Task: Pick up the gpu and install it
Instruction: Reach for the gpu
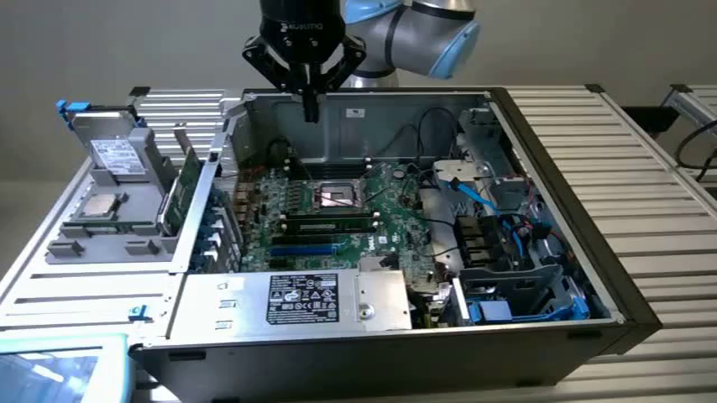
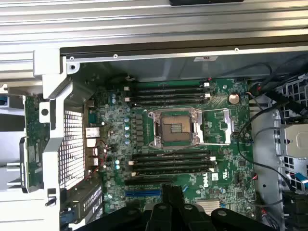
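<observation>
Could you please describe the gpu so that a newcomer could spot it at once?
Start at the open computer case. Just outside its wall on the exterior view's left stands a grey parts holder. The gpu is the thin green card standing on edge there, unlike the boxy silver drive and the square processor.

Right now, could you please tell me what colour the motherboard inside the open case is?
Green; the motherboard shows best in the wrist view.

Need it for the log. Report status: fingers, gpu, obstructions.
Fingers shut, empty, above the motherboard. Gpu on edge beyond the case wall, exterior view's left, untouched. That wall stands between them.
</observation>
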Robot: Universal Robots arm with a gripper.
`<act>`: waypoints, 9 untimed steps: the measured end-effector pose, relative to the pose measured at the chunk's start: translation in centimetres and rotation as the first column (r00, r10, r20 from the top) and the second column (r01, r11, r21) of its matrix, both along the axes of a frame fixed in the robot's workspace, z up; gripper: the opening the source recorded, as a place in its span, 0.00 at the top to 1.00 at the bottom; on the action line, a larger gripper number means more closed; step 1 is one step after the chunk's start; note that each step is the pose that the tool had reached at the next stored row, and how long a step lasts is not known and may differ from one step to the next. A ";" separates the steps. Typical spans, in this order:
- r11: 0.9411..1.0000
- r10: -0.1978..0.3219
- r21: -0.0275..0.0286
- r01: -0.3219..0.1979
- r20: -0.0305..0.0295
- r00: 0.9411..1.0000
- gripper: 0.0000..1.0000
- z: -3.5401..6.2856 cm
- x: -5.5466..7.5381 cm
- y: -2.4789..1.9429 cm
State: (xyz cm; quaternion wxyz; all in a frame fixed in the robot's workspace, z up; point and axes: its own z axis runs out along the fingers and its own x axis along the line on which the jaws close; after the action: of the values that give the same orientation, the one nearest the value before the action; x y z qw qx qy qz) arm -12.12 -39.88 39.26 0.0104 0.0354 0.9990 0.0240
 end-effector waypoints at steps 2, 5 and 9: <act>1.000 0.000 0.000 0.000 0.000 1.000 0.88 0.00 0.0 0.00; 1.000 0.000 0.000 0.000 0.000 1.000 0.88 0.00 0.0 0.00; 1.000 0.000 0.000 0.000 0.000 1.000 0.88 0.00 0.0 0.00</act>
State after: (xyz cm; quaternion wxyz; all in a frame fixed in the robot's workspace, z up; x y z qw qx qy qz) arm -12.12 -39.88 39.26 0.0103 0.0354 0.9990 0.0240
